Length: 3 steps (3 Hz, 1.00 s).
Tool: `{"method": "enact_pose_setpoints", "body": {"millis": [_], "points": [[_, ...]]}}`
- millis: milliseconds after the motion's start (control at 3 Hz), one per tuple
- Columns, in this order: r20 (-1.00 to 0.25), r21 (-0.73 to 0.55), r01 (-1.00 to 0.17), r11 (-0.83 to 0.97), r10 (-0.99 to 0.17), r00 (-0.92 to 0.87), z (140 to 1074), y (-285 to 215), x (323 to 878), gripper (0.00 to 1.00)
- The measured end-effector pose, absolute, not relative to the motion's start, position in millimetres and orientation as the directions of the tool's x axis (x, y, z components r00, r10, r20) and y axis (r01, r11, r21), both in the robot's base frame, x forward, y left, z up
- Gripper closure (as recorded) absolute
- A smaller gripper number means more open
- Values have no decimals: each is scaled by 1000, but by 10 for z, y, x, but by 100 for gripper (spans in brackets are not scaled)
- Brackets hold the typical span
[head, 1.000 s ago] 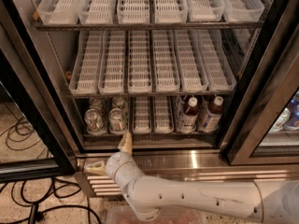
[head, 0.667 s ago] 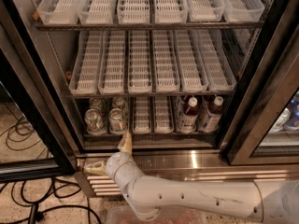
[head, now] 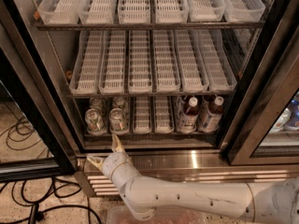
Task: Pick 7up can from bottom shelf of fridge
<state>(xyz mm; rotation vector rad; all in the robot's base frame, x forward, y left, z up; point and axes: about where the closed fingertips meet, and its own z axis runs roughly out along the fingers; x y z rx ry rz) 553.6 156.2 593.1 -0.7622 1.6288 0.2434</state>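
Observation:
The fridge [head: 42, 106] stands open with a black door frame and white slotted trays. On its bottom shelf [head: 149, 133], several silvery 7up cans sit at the left: one front can [head: 117, 119], another to its left [head: 94, 120], and more behind them. My gripper [head: 106, 153] is open, just below and in front of the shelf's left part, its upper finger [head: 117, 143] pointing up toward the front can. It holds nothing. My white arm [head: 187, 197] reaches in from the lower right.
Two white-capped bottles with white labels [head: 189, 115] [head: 212, 114] stand at the shelf's right. Two higher racks of white trays [head: 149, 64] sit above. A shiny ribbed steel base [head: 196, 164] lies under the shelf. Black cables [head: 18, 129] lie on the floor at left.

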Motion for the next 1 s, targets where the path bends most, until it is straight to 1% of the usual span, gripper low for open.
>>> {"method": "enact_pose_setpoints", "body": {"millis": [333, 667, 1000], "points": [[-947, -261, -593, 762, -321, 5, 5910, 1728, 5629, 29], [-952, -262, -573, 776, -304, 23, 5887, 1874, 5708, 25], [-959, -255, -540, 802, -280, 37, 5897, 1961, 5779, 26]]}}
